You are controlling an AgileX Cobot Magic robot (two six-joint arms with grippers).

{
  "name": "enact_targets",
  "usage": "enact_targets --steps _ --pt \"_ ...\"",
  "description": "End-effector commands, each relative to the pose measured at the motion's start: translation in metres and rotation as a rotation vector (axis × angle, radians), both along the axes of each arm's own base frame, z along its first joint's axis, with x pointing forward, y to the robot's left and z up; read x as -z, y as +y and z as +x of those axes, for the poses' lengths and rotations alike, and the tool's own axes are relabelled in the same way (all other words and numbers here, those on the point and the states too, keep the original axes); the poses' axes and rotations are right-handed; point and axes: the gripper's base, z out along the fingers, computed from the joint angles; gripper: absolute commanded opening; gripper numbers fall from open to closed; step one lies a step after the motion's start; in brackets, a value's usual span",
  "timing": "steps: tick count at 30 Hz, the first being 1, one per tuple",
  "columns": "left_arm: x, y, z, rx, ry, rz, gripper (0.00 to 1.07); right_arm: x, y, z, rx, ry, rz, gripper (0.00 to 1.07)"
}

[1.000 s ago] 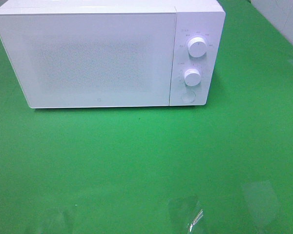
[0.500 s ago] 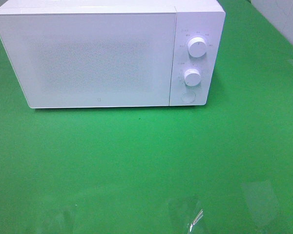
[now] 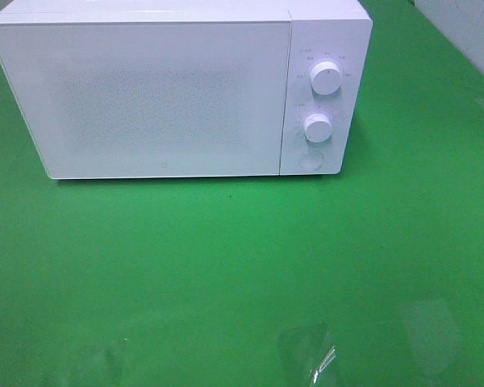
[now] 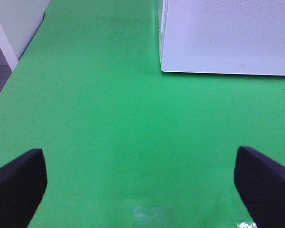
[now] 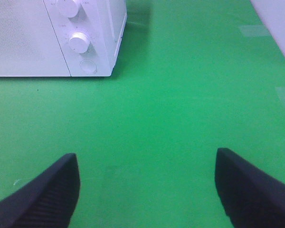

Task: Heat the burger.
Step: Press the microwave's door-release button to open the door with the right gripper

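Though seemingly shut, microwave (image 3: pixel 161 97) on table (image 3: pixel 226 266)

You can't see the burger in any view. Your white microwave (image 3: pixel 181 93) stands upright at 11 o'clock on the green table (image 3: pixel 242 266), its door (image 3: pixel 137 105) shut flush and two dials (image 3: pixel 327 78) at its 3 o'clock side.

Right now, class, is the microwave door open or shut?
Shut: the microwave door lies flush with the control panel, hiding the inside.
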Motion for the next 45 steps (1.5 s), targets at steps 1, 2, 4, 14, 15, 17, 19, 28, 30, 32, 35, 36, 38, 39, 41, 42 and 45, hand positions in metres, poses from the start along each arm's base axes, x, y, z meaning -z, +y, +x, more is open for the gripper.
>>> enact_targets --steps 1,2,4,14,15,17,19,28,30,32,35,36,38,39,41,42,45 --pt "0.0 0.0 0.0 -0.002 -0.014 -0.002 1.0 -0.001 -0.001 -0.004 0.006 -0.037 -0.004 0.75" --pt "0.0 0.0 0.0 -0.002 -0.014 -0.002 1.0 -0.001 -0.001 -0.004 0.006 -0.037 -0.004 0.75" --pt "0.0 0.0 0.0 -0.002 -0.014 -0.002 1.0 -0.001 -0.001 -0.004 0.006 -0.037 -0.004 0.75" --pt "0.0 0.0 0.0 -0.002 -0.014 -0.002 1.0 -0.008 -0.001 -0.005 0.005 -0.059 -0.001 0.75" --pt "0.0 0.0 0.0 -0.002 -0.014 -0.002 1.0 -0.015 0.0 -0.003 0.004 -0.066 0.0 0.75" --pt "0.0 0.0 0.0 -0.002 -0.014 -0.002 1.0 -0.02 0.0 0.002 0.004 -0.071 0.0 0.75" --pt "0.0 0.0 0.0 -0.002 -0.014 -0.002 1.0 -0.025 0.001 0.011 0.002 -0.093 0.001 0.75" --pt "0.0 0.0 0.0 -0.002 -0.014 -0.002 1.0 -0.036 0.005 0.049 -0.004 -0.1 -0.001 0.75" --pt "0.0 0.0 0.0 -0.002 -0.014 -0.002 1.0 -0.037 0.006 0.058 -0.005 -0.097 -0.002 0.75" --pt "0.0 0.0 0.0 -0.002 -0.014 -0.002 1.0 -0.037 0.006 0.062 -0.006 -0.094 -0.002 0.75" --pt "0.0 0.0 0.0 -0.002 -0.014 -0.002 1.0 -0.036 0.008 0.081 -0.008 -0.066 -0.005 0.75" --pt "0.0 0.0 0.0 -0.002 -0.014 -0.002 1.0 -0.036 0.008 0.081 -0.008 -0.066 -0.005 0.75" --pt "0.0 0.0 0.0 -0.002 -0.014 -0.002 1.0 -0.033 0.01 0.099 -0.01 -0.04 -0.008 0.75" --pt "0.0 0.0 0.0 -0.002 -0.014 -0.002 1.0 -0.033 0.01 0.099 -0.01 -0.04 -0.008 0.75" --pt "0.0 0.0 0.0 -0.002 -0.014 -0.002 1.0 -0.032 0.011 0.105 -0.01 -0.033 -0.009 0.75" --pt "0.0 0.0 0.0 -0.002 -0.014 -0.002 1.0 -0.031 0.012 0.115 -0.012 -0.028 -0.012 0.75" --pt "0.0 0.0 0.0 -0.002 -0.014 -0.002 1.0 -0.029 0.013 0.124 -0.013 -0.03 -0.014 0.75"
